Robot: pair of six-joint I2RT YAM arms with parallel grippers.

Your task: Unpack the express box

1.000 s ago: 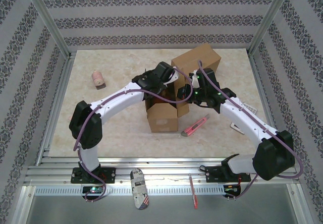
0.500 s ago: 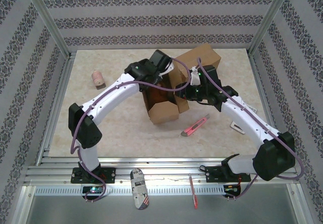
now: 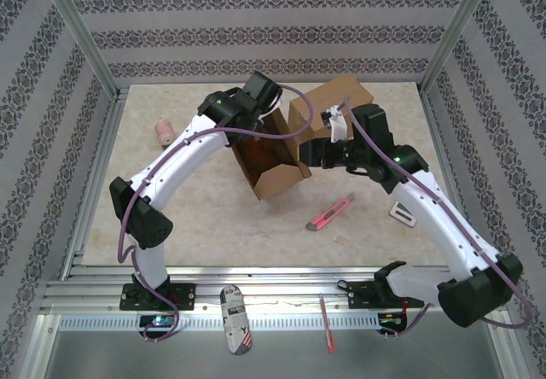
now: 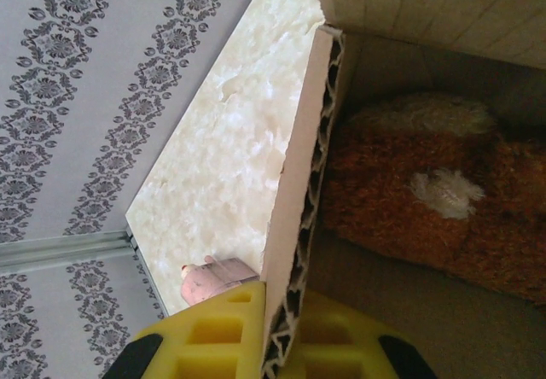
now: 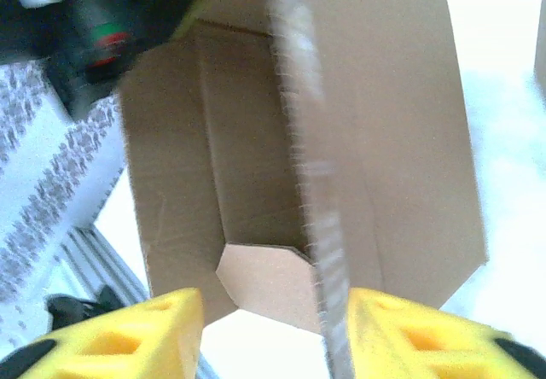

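Observation:
The express box [image 3: 277, 174] is a brown cardboard carton, tipped up near the table's middle with its flaps open. My left gripper [image 3: 258, 116] is shut on the box's upper wall. In the left wrist view its yellow fingers [image 4: 217, 328] pinch the corrugated wall edge [image 4: 299, 208], and a brown plush toy [image 4: 426, 200] with a white patch lies inside. My right gripper [image 3: 309, 153] is at the box's right side. Its jaws [image 5: 273, 311] stand open, with a blurred flap edge [image 5: 320, 225] between them, close to the right finger.
A second cardboard box [image 3: 337, 106] sits just behind. A pink utility knife [image 3: 330, 213] lies to the front right, with a small white item [image 3: 403, 212] beyond it. A pink roll [image 3: 164, 131] lies at the far left. The metal rail [image 3: 273, 289] runs along the front.
The left arm has lifted and tilted the box toward the back left. The right gripper has opened from shut and its arm has shifted right.

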